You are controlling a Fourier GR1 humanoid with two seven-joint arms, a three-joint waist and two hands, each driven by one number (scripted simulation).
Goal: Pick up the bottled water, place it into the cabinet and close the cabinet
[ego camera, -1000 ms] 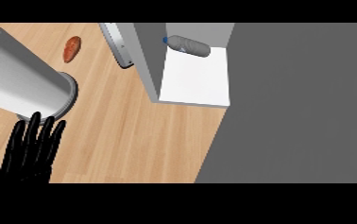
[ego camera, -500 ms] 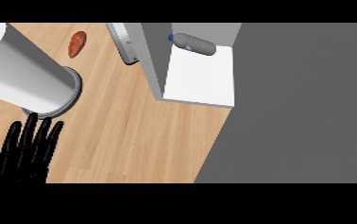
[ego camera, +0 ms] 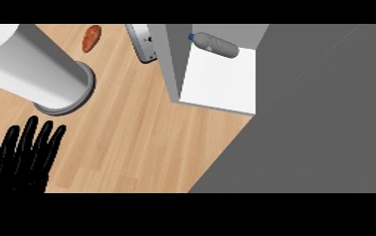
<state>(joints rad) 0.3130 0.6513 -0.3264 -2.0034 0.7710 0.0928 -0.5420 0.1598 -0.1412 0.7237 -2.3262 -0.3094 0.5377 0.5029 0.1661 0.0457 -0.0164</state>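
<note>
Inside the cabinet (ego camera: 220, 85), at the back of its white shelf, the bottled water (ego camera: 214, 45) lies on its side, with its long axis slanting from the cap at upper left to the base at lower right. Placement looks complete, so the door is probably next. The cabinet door (ego camera: 141, 43) stands open, to the right of the cabinet's opening. The left hand (ego camera: 29, 155) (the only hand in view) rests at lower left with its fingers straight and spread, holding nothing. The door lies well apart from it, to the right across the wooden counter (ego camera: 147, 140). A pale cylinder (ego camera: 40, 73) stands off that path.
</note>
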